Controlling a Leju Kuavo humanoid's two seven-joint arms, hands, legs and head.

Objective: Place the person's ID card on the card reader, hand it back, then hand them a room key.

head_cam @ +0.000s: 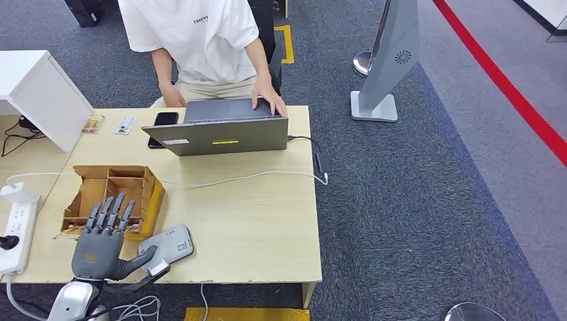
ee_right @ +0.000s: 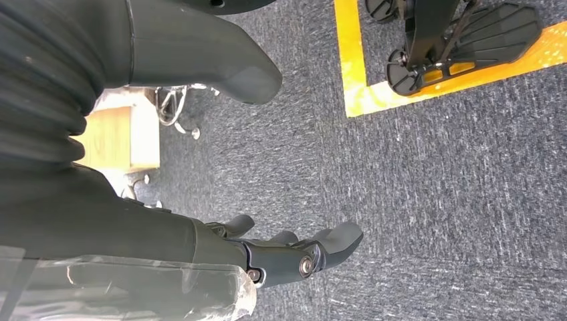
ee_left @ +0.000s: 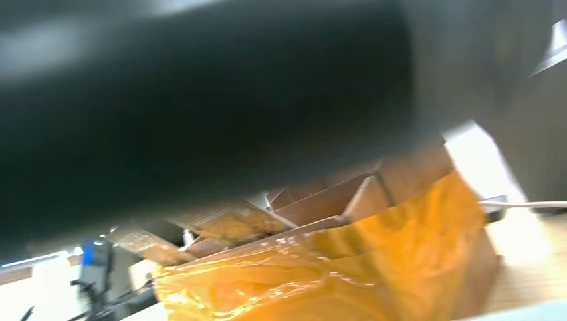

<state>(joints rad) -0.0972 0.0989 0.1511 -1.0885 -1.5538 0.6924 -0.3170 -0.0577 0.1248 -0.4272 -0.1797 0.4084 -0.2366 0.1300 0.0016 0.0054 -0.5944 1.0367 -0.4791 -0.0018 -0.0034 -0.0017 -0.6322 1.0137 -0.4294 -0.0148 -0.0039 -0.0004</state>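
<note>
My left hand (head_cam: 103, 237) hovers over the table's front left corner with its fingers spread and nothing in it. Its thumb reaches toward the grey card reader (head_cam: 168, 243), which lies flat just to its right. Beyond the fingers stands a wooden compartment box (head_cam: 110, 190) wrapped in yellow tape (ee_left: 348, 267). Two small cards lie at the far left of the table, a picture card (head_cam: 92, 124) and a white card (head_cam: 125, 125). My right hand (ee_right: 287, 254) hangs over the grey carpet, fingers loosely apart and holding nothing.
A person (head_cam: 200, 40) sits across the table with one hand at a grey laptop (head_cam: 224, 134); a black phone (head_cam: 166, 119) lies beside it. A white cable (head_cam: 254, 176) crosses the table. A power strip (head_cam: 17, 227) lies at the left edge, a white cabinet (head_cam: 40, 93) beyond it.
</note>
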